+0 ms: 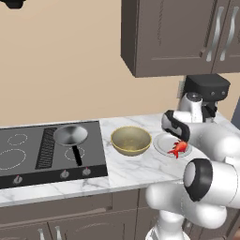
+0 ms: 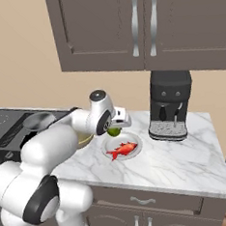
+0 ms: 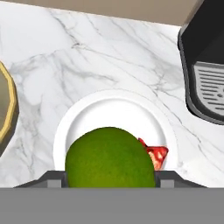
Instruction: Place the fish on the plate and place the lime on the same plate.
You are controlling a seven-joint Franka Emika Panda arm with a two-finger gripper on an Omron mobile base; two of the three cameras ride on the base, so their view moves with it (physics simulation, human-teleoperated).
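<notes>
On the bench (image 2: pixel 186 152), from your left: bowl (image 1: pixel 131 139), then plate (image 3: pixel 87 118) with the fish (image 2: pixel 122 150) already lying on it. Your pincer (image 2: pixel 115 130) is clamped on the lime (image 3: pixel 109 157), hanging above the plate. Risk: released from this height, the round lime may bounce or roll off the shallow rim, or knock the fish.

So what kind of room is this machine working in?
A home kitchen, computer-rendered by the look of it: a cooktop with a frying pan set into a marble counter, a coffee machine, and dark cabinets on the wall.
</notes>
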